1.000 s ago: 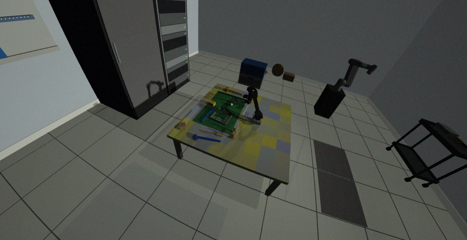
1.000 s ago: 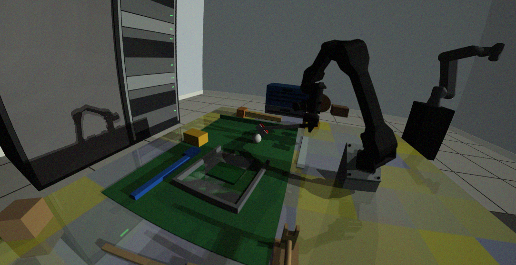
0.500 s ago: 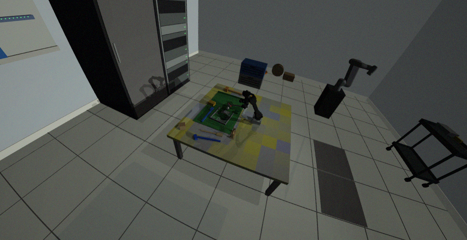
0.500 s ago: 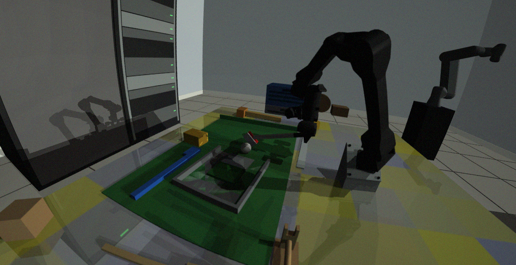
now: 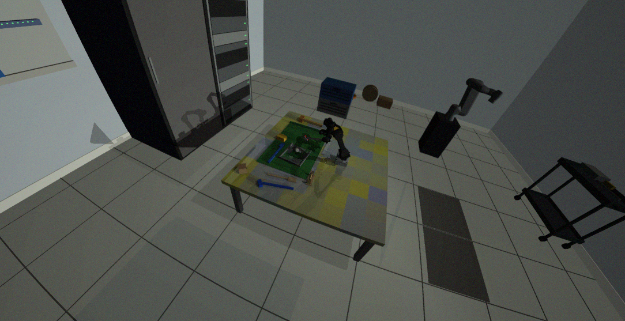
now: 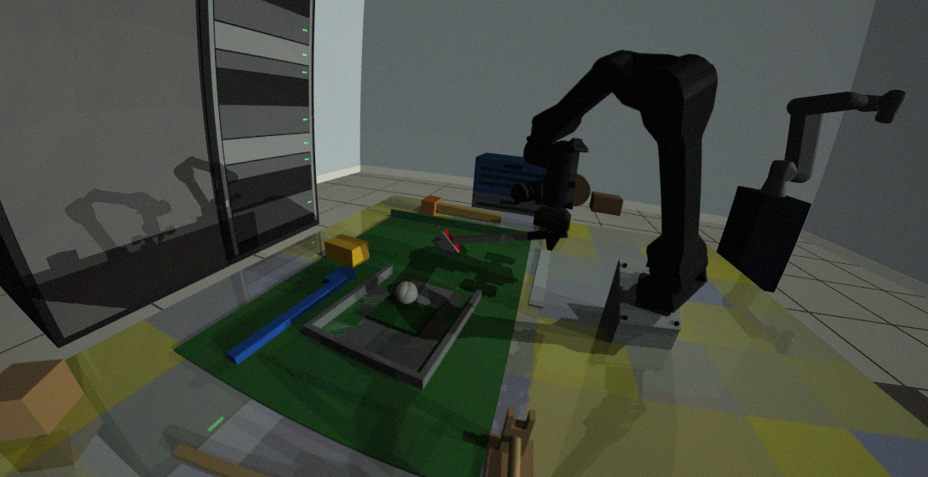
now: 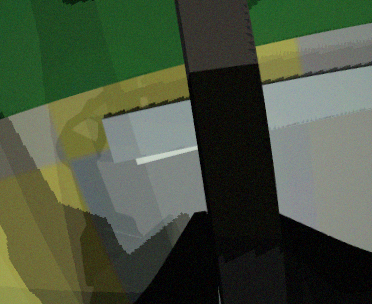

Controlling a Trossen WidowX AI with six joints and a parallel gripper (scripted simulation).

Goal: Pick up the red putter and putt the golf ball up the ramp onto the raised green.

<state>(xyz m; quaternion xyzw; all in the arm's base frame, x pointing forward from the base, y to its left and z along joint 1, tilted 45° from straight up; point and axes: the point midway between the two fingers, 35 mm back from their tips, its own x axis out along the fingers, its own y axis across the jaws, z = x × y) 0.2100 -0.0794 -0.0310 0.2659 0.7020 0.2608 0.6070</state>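
My gripper (image 5: 323,138) (image 6: 550,235) (image 7: 225,220) is shut on the dark handle of the red putter (image 6: 494,238) (image 7: 231,125). The shaft reaches left over the green mat, and the red and white head is held above the mat, behind the ball in the exterior view. The white golf ball (image 5: 297,149) (image 6: 406,292) is at the far, ramp side of the grey-walled raised green (image 6: 363,358). Whether it is on the ramp or past its top is hard to tell. The putter head and ball are outside the wrist view.
A yellow block (image 6: 343,250) and a blue bar (image 6: 285,323) lie left of the raised green. A wooden mallet (image 6: 468,212) lies behind the mat. A wooden block (image 6: 42,396) and a wooden stand (image 6: 512,457) are in front; a blue mallet (image 5: 277,185) lies near the table's front edge.
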